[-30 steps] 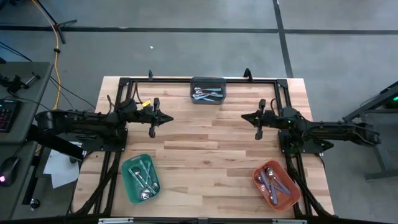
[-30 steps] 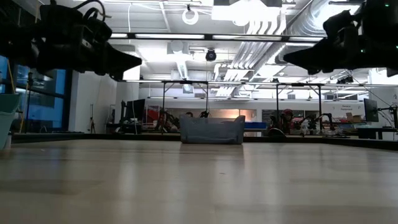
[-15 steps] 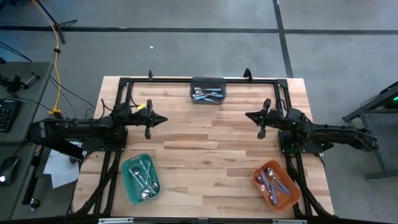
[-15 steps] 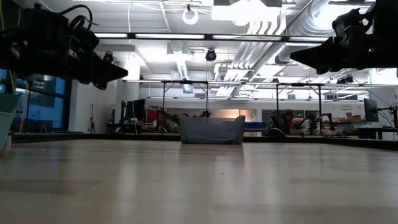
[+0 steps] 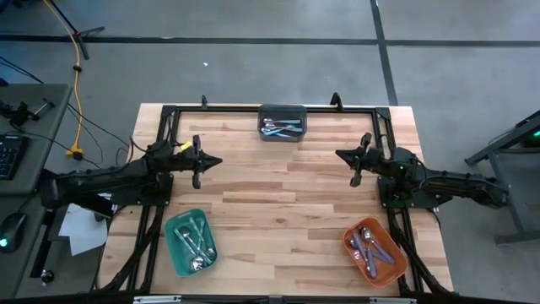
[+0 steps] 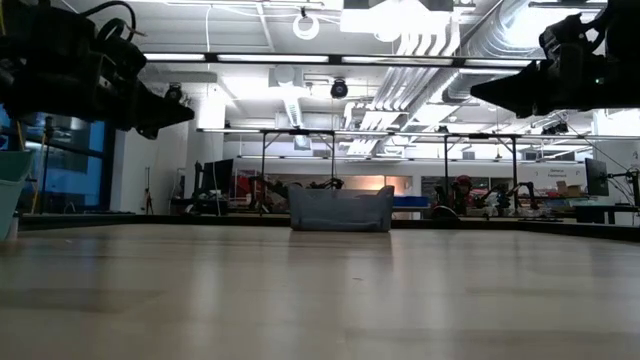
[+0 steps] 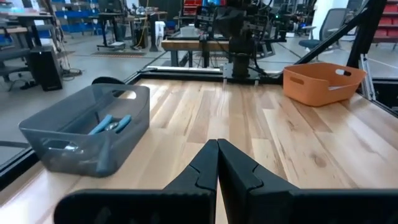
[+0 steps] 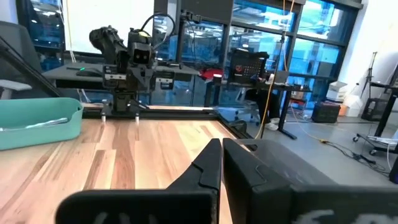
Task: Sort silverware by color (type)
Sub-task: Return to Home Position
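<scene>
spoons in three bins

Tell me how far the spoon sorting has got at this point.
Looks done: the spoons lie only in the green bin, orange bin and grey bin; none shows loose on the table. In hand: nothing; the left gripper and right gripper are shut and empty above the table. Left: nothing visible to sort.

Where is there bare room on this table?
The middle of the table is bare: between left gripper and right gripper, from the grey bin to the near edge between green bin and orange bin. Only the bins hold spoons.
</scene>
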`<state>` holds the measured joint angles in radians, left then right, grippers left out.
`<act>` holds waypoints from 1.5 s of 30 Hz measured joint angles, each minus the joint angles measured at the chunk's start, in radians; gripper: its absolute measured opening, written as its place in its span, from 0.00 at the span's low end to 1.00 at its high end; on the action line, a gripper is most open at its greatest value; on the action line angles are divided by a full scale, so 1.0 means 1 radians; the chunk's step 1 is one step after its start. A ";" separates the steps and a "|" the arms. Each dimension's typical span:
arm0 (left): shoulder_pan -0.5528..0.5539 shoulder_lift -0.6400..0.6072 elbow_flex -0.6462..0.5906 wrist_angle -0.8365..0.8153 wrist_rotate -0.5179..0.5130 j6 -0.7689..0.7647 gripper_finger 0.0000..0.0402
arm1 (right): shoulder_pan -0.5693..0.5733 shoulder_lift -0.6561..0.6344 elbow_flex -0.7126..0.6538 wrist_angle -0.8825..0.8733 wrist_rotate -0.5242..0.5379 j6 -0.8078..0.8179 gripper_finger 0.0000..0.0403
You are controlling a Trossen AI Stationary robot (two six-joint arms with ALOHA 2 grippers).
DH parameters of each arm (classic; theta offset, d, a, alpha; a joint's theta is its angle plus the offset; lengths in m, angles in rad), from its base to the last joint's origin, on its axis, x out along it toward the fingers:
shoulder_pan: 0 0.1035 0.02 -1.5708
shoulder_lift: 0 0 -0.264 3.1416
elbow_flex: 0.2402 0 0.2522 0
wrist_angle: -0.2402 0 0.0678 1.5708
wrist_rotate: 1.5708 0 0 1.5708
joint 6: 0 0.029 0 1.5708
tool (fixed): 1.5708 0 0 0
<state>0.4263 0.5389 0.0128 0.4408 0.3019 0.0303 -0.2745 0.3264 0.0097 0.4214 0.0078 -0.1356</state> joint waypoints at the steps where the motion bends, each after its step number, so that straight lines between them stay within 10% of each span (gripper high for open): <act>1: 0.000 -0.028 0.000 -0.030 -0.001 0.000 0.00 | 0.000 -0.015 0.000 -0.015 0.000 0.000 0.00; 18: -0.116 -0.539 0.000 -0.432 -0.332 -0.019 0.00 | 0.000 -0.325 0.000 -0.316 0.067 0.035 0.00; 45: -0.207 -0.535 0.002 -0.411 -0.481 0.015 0.00 | 0.000 -0.322 -0.001 -0.361 0.281 0.031 0.00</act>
<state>0.2192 0.0036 0.0151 0.0296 -0.1787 0.0449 -0.2745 0.0046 0.0086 0.0600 0.2884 -0.1051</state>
